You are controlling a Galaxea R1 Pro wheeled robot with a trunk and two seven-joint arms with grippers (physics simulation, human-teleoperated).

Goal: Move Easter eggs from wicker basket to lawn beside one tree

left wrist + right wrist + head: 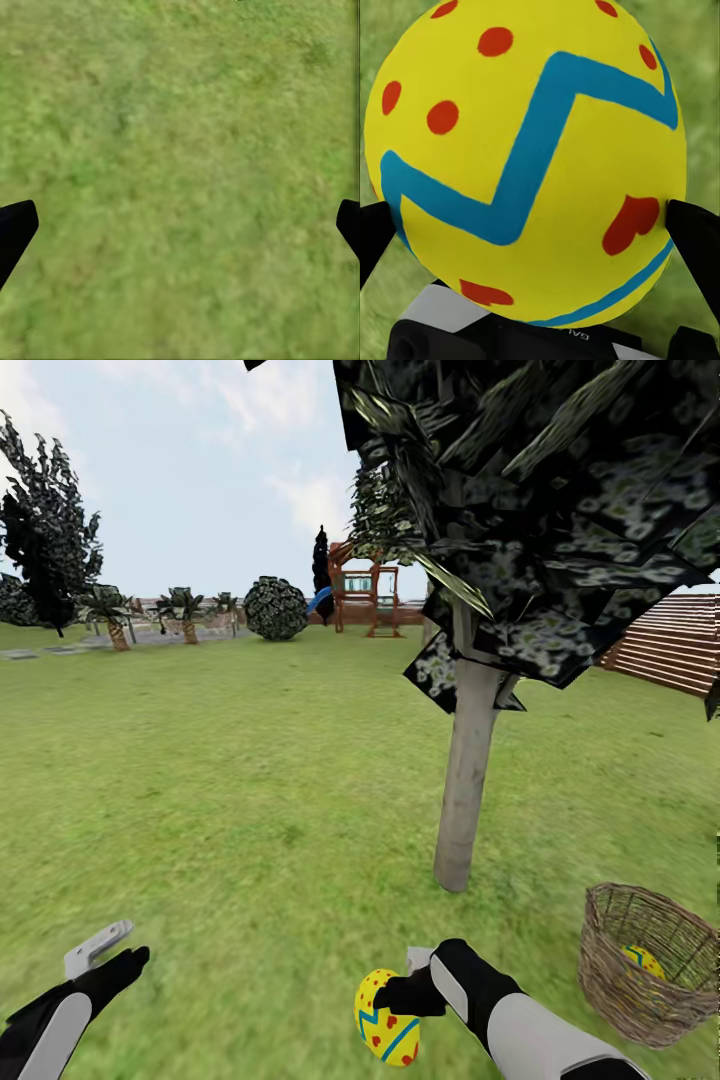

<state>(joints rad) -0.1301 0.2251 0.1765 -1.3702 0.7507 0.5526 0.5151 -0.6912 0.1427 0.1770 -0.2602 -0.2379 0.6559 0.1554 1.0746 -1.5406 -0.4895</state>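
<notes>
Bright yellow Easter egg (529, 161) pinned between the two dark fingers of the right gripper (395, 1000), jaws pressed against its flanks, one fingertip (697, 236) touching beside a red heart. Broad blue zigzag band across the shell, a thinner blue stripe lower down, red dots and hearts scattered over the yellow. Glossy, smooth, held above the lawn (250, 810), blunt end hanging below the jaws in the head view.

Second egg (645, 960) down inside the wicker basket (640, 975), to the outer side of the right jaws and just beyond them; only a patch of yellow with a blue mark visible over the braided rim. Basket woven light brown, tilted a little on the grass.

Tree (467, 760) ahead of the right jaws, pale grey trunk rising from the grass, dark speckled leaf slabs overhead.

Left gripper (180, 225) spread wide, dark fingertips (15, 232) at either edge, nothing but mottled green grass between them.
</notes>
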